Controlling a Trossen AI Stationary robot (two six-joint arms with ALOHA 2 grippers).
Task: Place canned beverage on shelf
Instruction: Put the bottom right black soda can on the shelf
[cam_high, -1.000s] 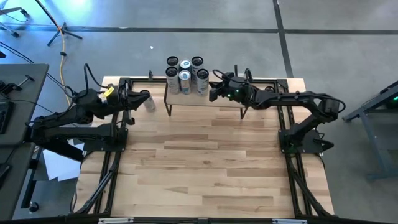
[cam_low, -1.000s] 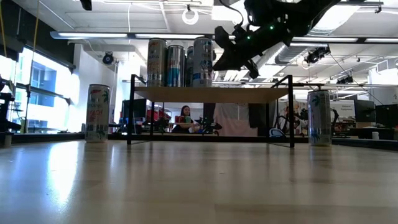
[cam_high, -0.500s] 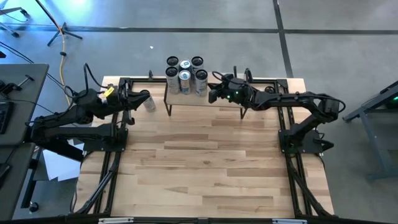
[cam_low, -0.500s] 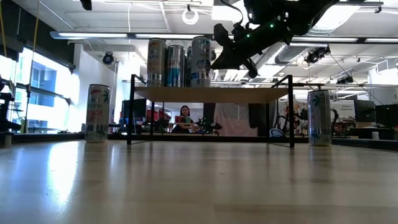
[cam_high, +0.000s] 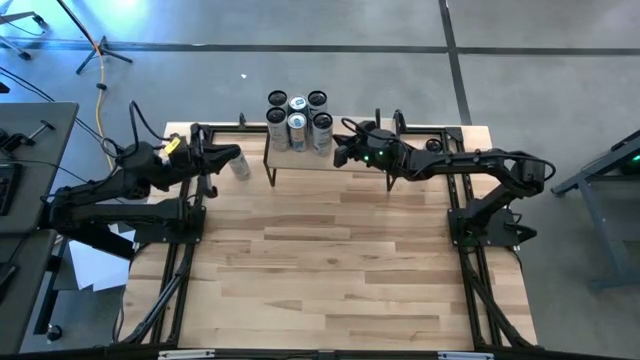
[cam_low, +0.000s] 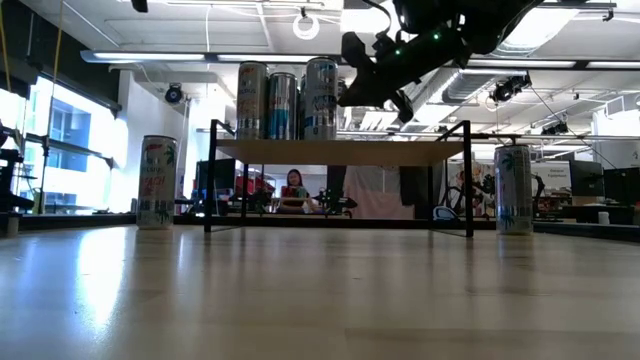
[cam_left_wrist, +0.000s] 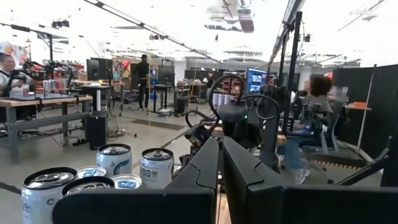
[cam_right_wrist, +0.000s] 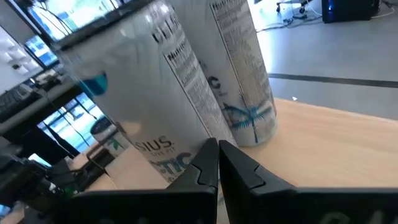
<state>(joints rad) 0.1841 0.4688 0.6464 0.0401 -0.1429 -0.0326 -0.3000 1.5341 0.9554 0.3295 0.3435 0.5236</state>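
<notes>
so my right pincer (cam_high: 340, 152) is pressed together with nothing in it, up at can height right beside the cluster of cans (cam_high: 298, 122) on the shelf (cam_high: 350, 163), fingertips basically at the nearest can (cam_high: 323, 130), and in my wrist view that can's printed side fills the picture just past my closed fingers (cam_right_wrist: 208, 163). I can't tell if I'm actually touching it or just next to it. Six tall cans stand upright in a bunch at the left end of the shelf board, so a good chunk of the job looks done. My left pincer (cam_high: 237, 155) is also pinched shut and empty, hovering over near the shelf's left end, by a can (cam_high: 241, 168) that's down on the tabletop (cam_high: 330, 260). From the low view there's that one can (cam_low: 157, 182) on the table left of the shelf and another can (cam_low: 513, 190) on the table off to the right of it, so I'd guess those two are what's left to put up, while the right half of the shelf board has no cans on it
</notes>
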